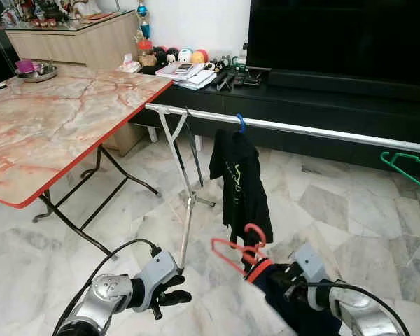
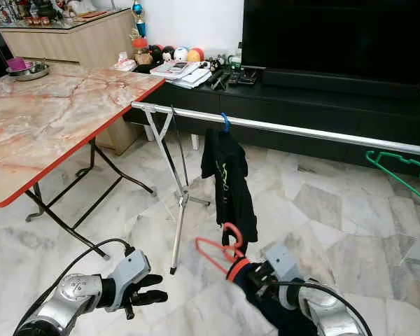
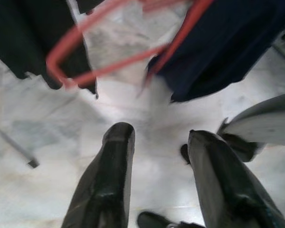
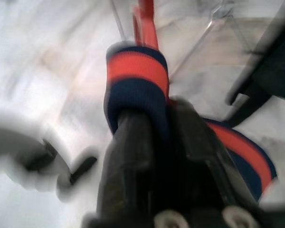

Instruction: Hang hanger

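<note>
**Fitting the garment onto the hanger**

The long silver clothes rail [image 1: 301, 129] stands ahead. Held low below it, the red plastic hanger [image 1: 241, 253] bears a navy garment with red collar [image 1: 294, 308]; right gripper [image 4: 152, 128] fingers are clamped on that collar. Left gripper [image 3: 156, 156] is spread, empty. Next: fit the garment's other side onto the hanger.

Two long black fingers [image 3: 109, 180] of the left gripper [image 3: 159, 142] reach out over a pale marble floor [image 3: 47, 128], standing apart with bare floor between them. Beyond their tips hangs a red hanger [image 3: 92, 57], blurred, its wire forming a loop. A navy garment [image 3: 228, 52] hangs on it, one red band running along its edge. A black garment [image 3: 23, 38] hangs beside the loop. Part of a silver arm [image 3: 266, 123] comes in near one finger. A thin metal leg [image 3: 14, 147] crosses the floor and ends in a dark foot.
</note>
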`<state>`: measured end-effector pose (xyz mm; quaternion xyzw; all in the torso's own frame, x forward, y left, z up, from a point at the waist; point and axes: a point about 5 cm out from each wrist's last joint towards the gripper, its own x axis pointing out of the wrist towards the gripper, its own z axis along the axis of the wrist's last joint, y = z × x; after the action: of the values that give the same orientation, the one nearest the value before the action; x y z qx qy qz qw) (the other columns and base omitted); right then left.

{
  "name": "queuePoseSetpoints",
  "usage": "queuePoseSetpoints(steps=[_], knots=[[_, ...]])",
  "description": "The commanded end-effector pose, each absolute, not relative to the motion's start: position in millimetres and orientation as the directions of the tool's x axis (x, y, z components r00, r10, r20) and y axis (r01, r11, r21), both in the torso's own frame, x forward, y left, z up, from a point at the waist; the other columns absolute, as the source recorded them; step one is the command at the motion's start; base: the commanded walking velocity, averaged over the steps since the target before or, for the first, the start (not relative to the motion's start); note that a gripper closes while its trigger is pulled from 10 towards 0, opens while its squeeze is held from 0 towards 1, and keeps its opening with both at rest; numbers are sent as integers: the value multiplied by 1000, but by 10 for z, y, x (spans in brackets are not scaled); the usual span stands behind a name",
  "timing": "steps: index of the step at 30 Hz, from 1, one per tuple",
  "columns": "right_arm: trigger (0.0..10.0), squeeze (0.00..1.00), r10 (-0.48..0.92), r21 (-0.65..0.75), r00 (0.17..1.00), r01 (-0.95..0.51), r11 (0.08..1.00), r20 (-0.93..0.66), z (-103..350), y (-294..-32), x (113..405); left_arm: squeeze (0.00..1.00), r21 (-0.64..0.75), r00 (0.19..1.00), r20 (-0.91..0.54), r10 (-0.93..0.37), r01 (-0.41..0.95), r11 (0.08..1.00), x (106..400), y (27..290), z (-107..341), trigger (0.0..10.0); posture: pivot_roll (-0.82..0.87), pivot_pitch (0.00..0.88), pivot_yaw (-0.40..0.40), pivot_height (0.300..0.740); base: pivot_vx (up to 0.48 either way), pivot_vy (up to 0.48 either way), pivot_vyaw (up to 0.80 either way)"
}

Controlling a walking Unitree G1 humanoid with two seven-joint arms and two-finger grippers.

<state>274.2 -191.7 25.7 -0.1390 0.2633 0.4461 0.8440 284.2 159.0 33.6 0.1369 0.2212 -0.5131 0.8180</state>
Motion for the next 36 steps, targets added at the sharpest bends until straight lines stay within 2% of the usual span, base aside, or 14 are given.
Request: queuePoseSetpoints(steps=[1,5,6,7,9,13,15,17,20,21,22,23,30,36], knots=[[10000,0,743,-22,350,-911,412,-571,339,-1854,2727,1000,-31,330,-485,-810,919,393,2820,1586,380,10000,-25,22,27,740,0,0,0],[10000,0,790,22,198,-966,258,-581,398,-1842,2692,1000,-58,255,-500,-828,943,326,2783,1548,379,10000,-22,16,15,740,0,0,0],[10000,0,790,22,198,-966,258,-581,398,-1842,2692,1000,-58,255,-500,-828,943,326,2783,1548,379,10000,-22,16,15,740,0,0,0],[10000,0,799,39,123,-983,180,-588,405,-1819,2659,1000,-72,207,-506,-837,957,281,2751,1512,370,10000,-21,16,8,740,0,0,0],[10000,0,791,36,81,-991,129,-606,397,-1813,2638,1000,-78,177,-507,-844,965,250,2731,1477,373,10000,-19,17,2,740,0,0,0],[10000,0,717,-23,90,-994,103,-691,321,-1865,2648,1000,-103,155,-481,-863,968,231,2728,1415,404,10000,-10,17,-12,740,0,0,0],[10000,0,724,-27,107,-992,121,-681,320,-1843,2670,1000,-122,114,-481,-869,973,195,2695,1392,401,10000,-11,18,-16,740,0,0,0],[10000,0,730,-43,100,-994,96,-676,333,-1794,2684,1000,-123,19,-553,-833,987,105,2580,1399,309,10000,-9,17,-19,740,0,0,0],[10000,0,714,-72,107,-994,80,-692,324,-1784,2691,1000,-105,-4,-598,-801,992,73,2541,1410,256,10000,-7,18,-25,740,0,0,0],[10000,0,709,-109,145,-989,96,-690,322,-1762,2729,843,-68,6,-638,-770,996,64,2535,1406,219,10000,-3,16,-29,740,0,0,0],[10000,0,709,-126,169,-985,114,-685,324,-1748,2754,843,-49,16,-651,-759,997,62,2538,1402,205,10000,-3,16,-29,740,0,0,0],[10000,0,724,-136,205,-979,153,-658,330,-1700,2796,0,-29,26,-675,-737,998,61,2546,1390,189,10000,-1,16,-30,740,0,0,0],[10000,0,803,-61,168,-985,163,-572,332,-1523,2782,0,16,65,-684,-727,997,73,2585,1350,191,10000,15,10,-38,740,0,0,0],[10000,0,808,-24,111,-993,119,-579,260,-1504,2700,0,127,171,-670,-722,985,116,2699,1359,271,10000,14,10,-35,740,0,0,0]])
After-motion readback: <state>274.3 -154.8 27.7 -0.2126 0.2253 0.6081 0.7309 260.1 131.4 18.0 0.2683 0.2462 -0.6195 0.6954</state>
